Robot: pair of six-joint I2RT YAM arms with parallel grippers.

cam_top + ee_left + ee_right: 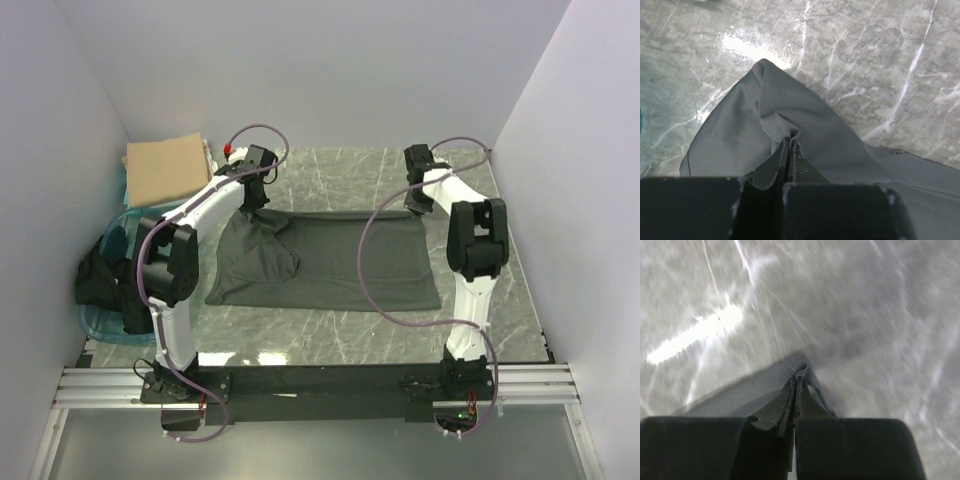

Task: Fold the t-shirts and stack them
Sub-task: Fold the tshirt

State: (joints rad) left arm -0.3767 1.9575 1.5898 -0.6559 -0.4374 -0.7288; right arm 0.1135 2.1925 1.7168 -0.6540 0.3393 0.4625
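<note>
**A:** Left arm, pose?

**B:** The base is at the near edge and the lower link stands upright. The elbow is bent high near the left edge of the worktop (350, 180), and the forearm runs toward the far edge and angles inward. The left hand (789, 144) points down with its fingers pressed together, pinching a fold of the dark grey t-shirt (330, 265). In the wrist view the cloth tents up to the fingertips.

**A:** Right arm?

**B:** Roughly a mirror of the left. The elbow is raised over the right side, the forearm reaches toward the far edge, and the wrist is tipped down. The right hand (796, 381) is closed, with the shirt's edge nipped between its fingertips. That wrist view is blurred, but the pinch is legible.

**A:** Where does the shirt lie?

**B:** It is spread across the middle of the worktop, wider from side to side than from front to back. Its far edge runs in a straight line from one hand to the other, and its near edge lies flat on the marble. A bunched fold sits on its left half.

**A:** Other garments?

**B:** The tan t-shirt (165, 168) is folded flat at the far left corner. The black t-shirts (100, 280) are heaped in the teal tub (95, 322) at the left edge, partly behind the left elbow. Neither touches the grey one.
</note>
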